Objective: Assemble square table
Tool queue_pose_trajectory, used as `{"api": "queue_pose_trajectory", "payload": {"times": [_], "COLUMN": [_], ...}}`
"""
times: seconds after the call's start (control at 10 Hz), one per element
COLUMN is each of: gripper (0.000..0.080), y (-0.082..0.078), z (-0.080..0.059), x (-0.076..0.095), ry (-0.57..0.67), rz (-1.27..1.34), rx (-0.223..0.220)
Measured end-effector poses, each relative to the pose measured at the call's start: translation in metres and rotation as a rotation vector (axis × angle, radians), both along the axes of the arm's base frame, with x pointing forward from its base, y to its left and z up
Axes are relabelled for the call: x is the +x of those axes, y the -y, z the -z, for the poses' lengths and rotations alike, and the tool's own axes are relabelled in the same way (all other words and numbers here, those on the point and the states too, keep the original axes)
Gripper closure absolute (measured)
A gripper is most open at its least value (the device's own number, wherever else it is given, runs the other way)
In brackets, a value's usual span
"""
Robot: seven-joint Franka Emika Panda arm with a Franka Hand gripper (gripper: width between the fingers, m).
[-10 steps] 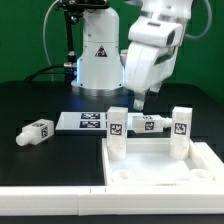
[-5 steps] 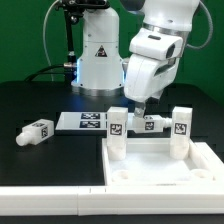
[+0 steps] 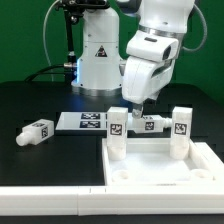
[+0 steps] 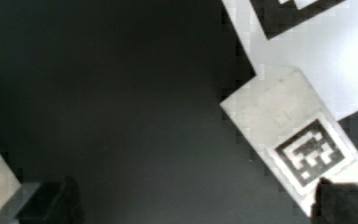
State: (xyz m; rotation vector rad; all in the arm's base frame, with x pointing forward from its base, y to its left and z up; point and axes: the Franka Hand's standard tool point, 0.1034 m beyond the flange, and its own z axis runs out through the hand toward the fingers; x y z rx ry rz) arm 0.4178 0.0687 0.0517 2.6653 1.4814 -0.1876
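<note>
The square table's white tray-like top (image 3: 160, 168) lies at the front right of the exterior view. Two tagged white legs stand upright at its far corners (image 3: 117, 124) (image 3: 181, 122), and a third leg (image 3: 150, 123) lies between them. Another leg (image 3: 38, 131) lies loose on the black table at the exterior view's left. My gripper (image 3: 141, 106) hangs just above and in front of the lying leg. In the wrist view my gripper (image 4: 197, 205) is open, with only dark table between its fingers (image 4: 51, 200). A tagged leg (image 4: 297, 128) lies beside one fingertip.
The marker board (image 3: 88, 121) lies flat behind the legs, and its corner (image 4: 318, 18) shows in the wrist view. A long white rail (image 3: 50, 203) runs along the front left. The robot's base (image 3: 97, 60) stands at the back.
The gripper has sunk a little toward the lying leg. It stays open. No part has moved.
</note>
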Motion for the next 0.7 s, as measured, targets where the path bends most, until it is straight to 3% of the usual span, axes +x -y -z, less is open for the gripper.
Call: {"api": "queue_pose_trajectory", "payload": {"times": [0.2, 0.4, 0.5, 0.7], "gripper": [0.0151, 0.0151, 0.0151, 0.0151], "y": [-0.0008, -0.0061, -0.0039, -0.0047], "z": [-0.0001, -0.0022, -0.0012, -0.0013], "x": [-0.0001, 0.0003, 0.0002, 0.0042], "ry": [0.021, 0.068, 0.028, 0.038], "rz": [0.175, 0.592, 0.820, 0.976], "rx": [-0.006, -0.023, -0.022, -0.016]}}
